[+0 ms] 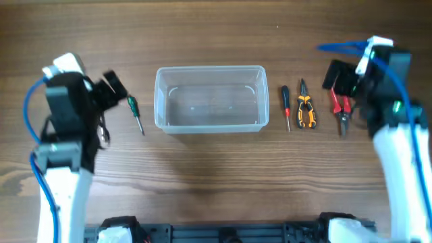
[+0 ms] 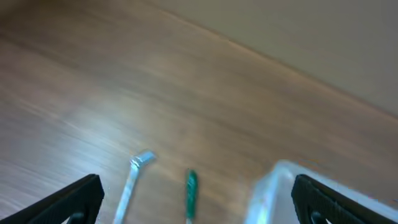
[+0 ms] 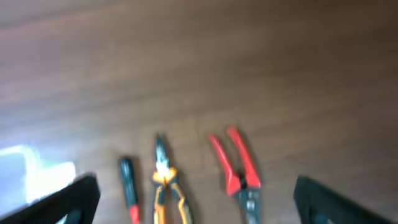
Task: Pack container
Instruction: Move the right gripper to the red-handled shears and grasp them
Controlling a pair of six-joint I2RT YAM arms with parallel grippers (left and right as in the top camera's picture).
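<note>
Fingers (image 2: 68, 200) of my left gripper (image 2: 199, 208) stand wide apart with nothing between them, and my right gripper (image 3: 202, 204) is spread just as wide and just as bare. Both hover above the wood, touching no tool.

Under my left jaws lies a green-handled screwdriver (image 2: 191, 186), and just beside it a pale metal tool (image 2: 132, 183) too blurred for me to name. Under my right jaws lie the red-handled cutters (image 3: 239, 168), then the orange pliers (image 3: 165, 186), then a red and black screwdriver (image 3: 129, 186) nearest the tub.

Between my two arms, at the middle of the table (image 1: 216, 182), sits the container (image 1: 160, 101), upright, open at the top, and empty as far as the overhead view shows.

So I judge the packing has not begun: every tool I can see is outside the container, on the table. All of them are left to lift and drop in, and the first grasp is not yet made.
</note>
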